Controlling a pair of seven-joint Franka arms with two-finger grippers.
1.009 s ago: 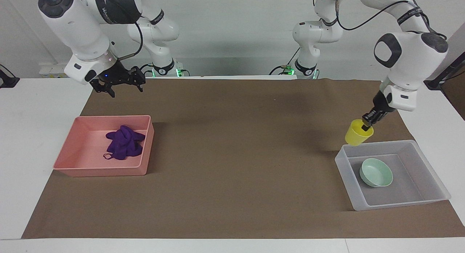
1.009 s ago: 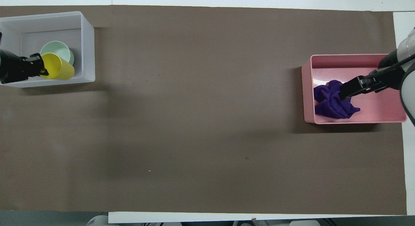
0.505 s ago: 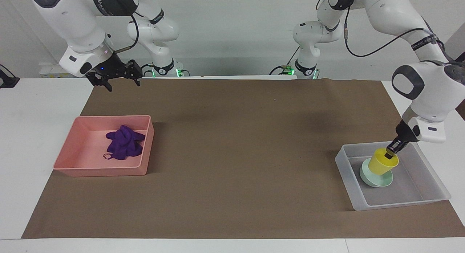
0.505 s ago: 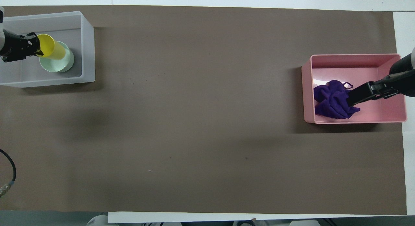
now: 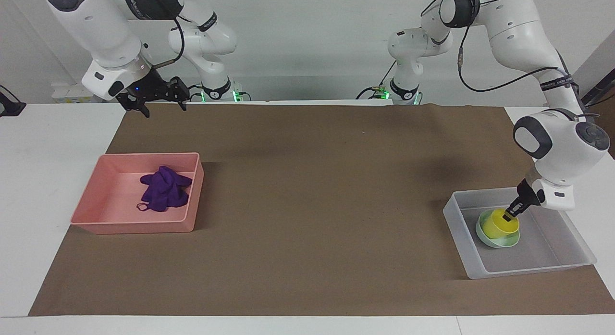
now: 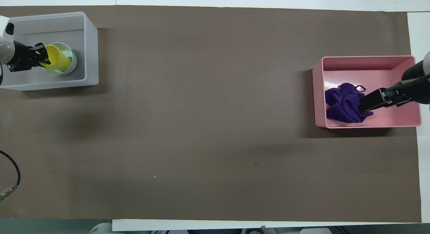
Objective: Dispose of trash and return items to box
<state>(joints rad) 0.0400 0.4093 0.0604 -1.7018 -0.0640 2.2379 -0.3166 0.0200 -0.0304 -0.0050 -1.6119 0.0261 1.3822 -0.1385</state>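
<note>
The yellow cup (image 5: pixel 501 225) sits tilted inside the mint-green bowl (image 5: pixel 498 235), its rim pinched by the left gripper (image 5: pixel 509 213), one finger inside the mouth and one outside, so the cup is directly at the fingertips and leans from them toward the table's middle. In the overhead view the same left gripper (image 6: pixel 39 56) reaches in over the clear-grey box (image 6: pixel 90 49) from the left arm's end of the table, and the cup (image 6: pixel 57 58) lies with its long axis pointing away from the fingers across the bowl (image 6: pixel 69 63). The bowl rests on the floor of the box (image 5: pixel 456 215), near the wall that faces the table's middle, with bare floor around it. Judging from this, the move in hand is the release: the fingers need only part and lift straight up, and the main risk is that the leaning cup tips or drags the bowl as they leave. The right gripper (image 5: pixel 153 98) waits in the air with its fingers spread, holding nothing, high over the pink tray. Well apart from the box, toward the right arm's end, the purple cloth rag (image 5: pixel 165 188) lies crumpled in the pink tray (image 5: pixel 137 227), so that part of the task looks done.
</note>
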